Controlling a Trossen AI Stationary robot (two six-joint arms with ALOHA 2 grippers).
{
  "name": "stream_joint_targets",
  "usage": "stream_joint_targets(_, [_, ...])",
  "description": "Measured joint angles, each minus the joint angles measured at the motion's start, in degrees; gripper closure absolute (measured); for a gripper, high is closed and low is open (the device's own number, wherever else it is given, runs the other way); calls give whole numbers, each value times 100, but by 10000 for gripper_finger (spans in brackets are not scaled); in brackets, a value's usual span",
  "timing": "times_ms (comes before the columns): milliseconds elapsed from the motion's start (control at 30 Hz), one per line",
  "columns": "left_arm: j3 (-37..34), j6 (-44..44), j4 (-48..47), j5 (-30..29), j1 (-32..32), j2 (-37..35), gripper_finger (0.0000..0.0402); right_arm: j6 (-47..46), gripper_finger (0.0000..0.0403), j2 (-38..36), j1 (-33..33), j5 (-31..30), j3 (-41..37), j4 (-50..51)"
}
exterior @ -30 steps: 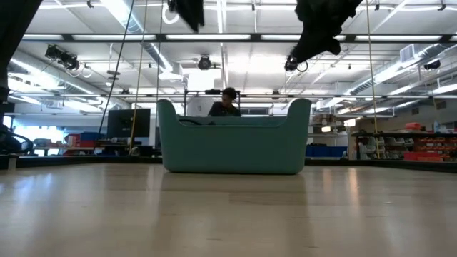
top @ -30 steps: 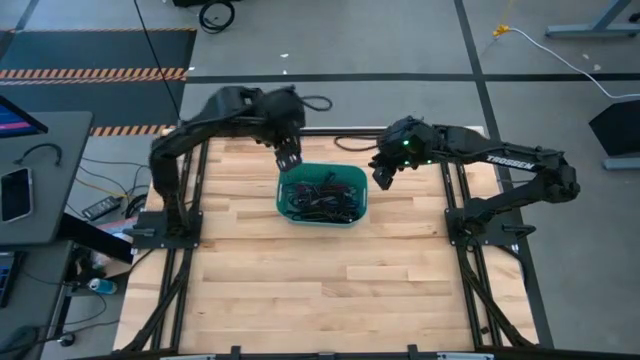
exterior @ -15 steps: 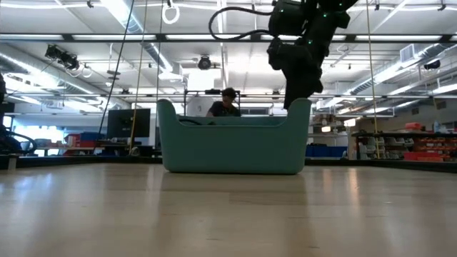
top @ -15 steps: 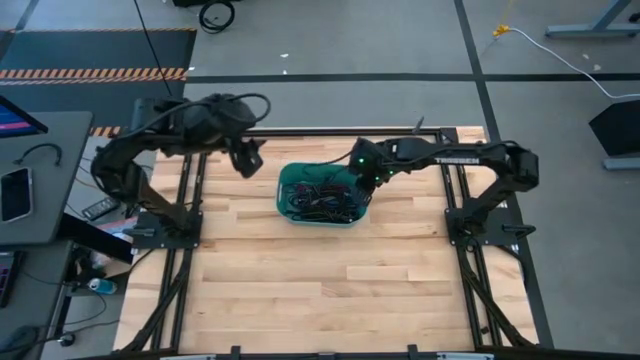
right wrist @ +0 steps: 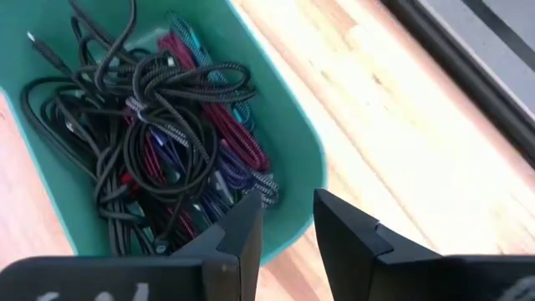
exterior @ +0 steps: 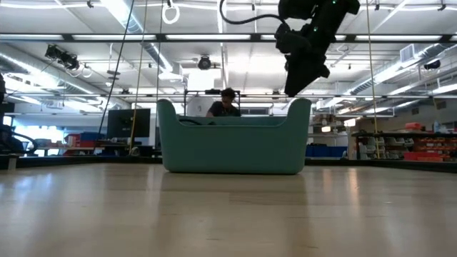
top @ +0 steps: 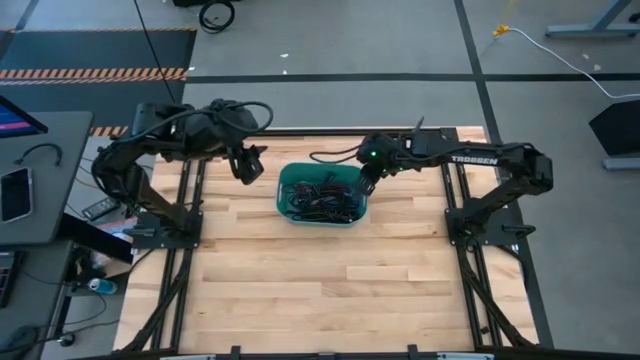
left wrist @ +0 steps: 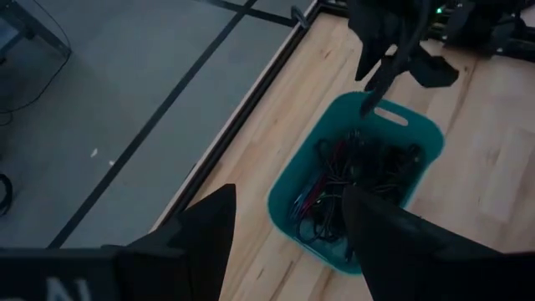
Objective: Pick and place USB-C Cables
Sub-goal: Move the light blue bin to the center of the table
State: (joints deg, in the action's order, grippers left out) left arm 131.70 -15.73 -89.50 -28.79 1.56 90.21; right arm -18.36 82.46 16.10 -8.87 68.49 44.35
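the usb-c cables (right wrist: 163,134) lie tangled in a heap inside the teal bin (top: 358,205), which sits toward twelve o'clock of the worktop (top: 330,290) centre; black, red, blue and purple strands mix together. the right tool (top: 364,186) hangs over the bin's three o'clock rim, fingers a little apart and empty. the left tool (top: 248,167) waits off the bin's nine o'clock side, fingers spread wide, nothing in them. this looks like the approach to a pick: next the right tool should drop into the heap and close on one strand, likely dragging neighbours
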Motion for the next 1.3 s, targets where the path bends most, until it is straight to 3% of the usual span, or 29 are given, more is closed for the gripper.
stream_joint_targets(700, [0,-20,-4,-12,0,-6,175,562,288,306,914,1128,2,88])
stream_joint_targets(1300, [0,-20,-1,-12,0,-6,175,942,291,1163,922,1353,2,-144])
